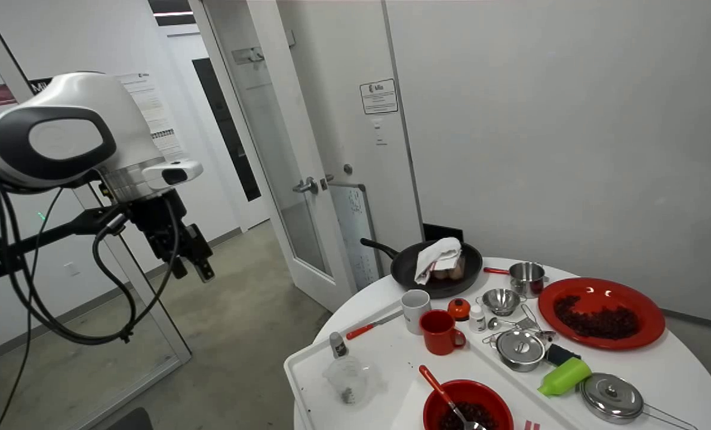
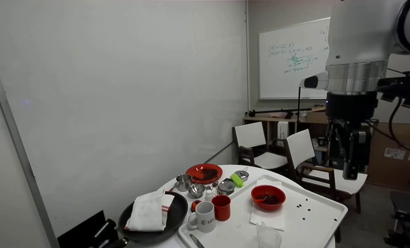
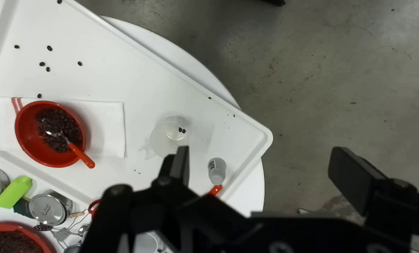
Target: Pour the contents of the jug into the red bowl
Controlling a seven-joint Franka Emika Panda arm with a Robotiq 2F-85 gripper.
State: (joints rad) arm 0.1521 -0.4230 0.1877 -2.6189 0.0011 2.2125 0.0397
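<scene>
The small transparent jug [image 1: 344, 381] stands upright on the white tray; it also shows in an exterior view [image 2: 269, 237] and in the wrist view [image 3: 165, 140], with two dark beans at its base. The red bowl [image 1: 431, 412] holds dark beans and a red-handled spoon; it rests on a white cloth and shows in an exterior view [image 2: 273, 207] and in the wrist view [image 3: 28, 137]. My gripper [image 1: 194, 275] is open and empty, high above and off the table's edge. In the wrist view [image 3: 260, 153] its fingers are wide apart, the left fingertip partly overlapping the jug's outline.
The tray [image 2: 315, 229] carries loose beans, a small grey bottle [image 3: 217, 171] and a red-handled knife [image 1: 361, 331]. A white mug [image 1: 415, 310], red mug [image 1: 439, 334], black pan [image 1: 400, 272] with towel, steel pots [image 1: 519, 352], green bottle [image 1: 564, 377] and red plate [image 1: 651, 316] stand behind.
</scene>
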